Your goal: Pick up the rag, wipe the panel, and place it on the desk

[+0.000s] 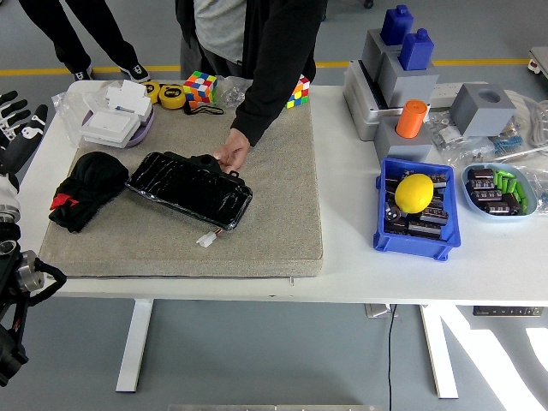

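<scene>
The robot's left hand [19,124] is up at the left edge of the desk [360,265]. Its fingers [12,108] are spread out and hold nothing. The black rag [87,188] lies in a bunched heap to the right of those fingers and a bit nearer to me, on the grey mat [274,214]. A bit of red shows at its left side. The shiny black panel [190,188] lies just beside the rag, farther from the fingers, and slants across the mat. A person's hand [231,154] rests on the far edge of the panel. A small white plug [205,241] sits by the panel's near edge. The robot's right hand is out of sight.
</scene>
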### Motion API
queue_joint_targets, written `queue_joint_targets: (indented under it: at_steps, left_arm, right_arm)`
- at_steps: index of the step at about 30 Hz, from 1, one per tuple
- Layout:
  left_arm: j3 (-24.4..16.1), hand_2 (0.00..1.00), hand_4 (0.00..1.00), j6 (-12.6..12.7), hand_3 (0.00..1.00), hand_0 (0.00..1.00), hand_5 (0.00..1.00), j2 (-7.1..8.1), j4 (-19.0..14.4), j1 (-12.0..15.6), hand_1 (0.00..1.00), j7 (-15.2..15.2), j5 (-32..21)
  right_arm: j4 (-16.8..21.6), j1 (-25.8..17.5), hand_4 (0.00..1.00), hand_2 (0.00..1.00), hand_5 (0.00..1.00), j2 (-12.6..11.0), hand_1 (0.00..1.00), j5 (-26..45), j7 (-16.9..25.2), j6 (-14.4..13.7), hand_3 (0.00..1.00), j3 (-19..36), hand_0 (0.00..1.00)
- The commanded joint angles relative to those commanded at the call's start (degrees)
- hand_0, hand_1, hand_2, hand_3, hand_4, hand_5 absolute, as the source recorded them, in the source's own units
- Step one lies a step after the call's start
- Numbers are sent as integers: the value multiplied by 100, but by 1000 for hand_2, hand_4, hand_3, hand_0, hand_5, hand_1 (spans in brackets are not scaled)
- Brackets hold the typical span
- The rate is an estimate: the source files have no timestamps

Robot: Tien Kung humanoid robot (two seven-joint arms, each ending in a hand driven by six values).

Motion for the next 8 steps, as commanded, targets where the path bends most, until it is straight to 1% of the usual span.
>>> queue_joint_targets:
  at_steps: [8]
  left_arm:
    - [93, 664, 870, -3, 686, 595, 256, -9, 16, -53, 659, 5, 13]
  right_arm:
    - [9, -17, 893, 496, 368, 10, 566, 49, 3, -1, 522, -41, 556]
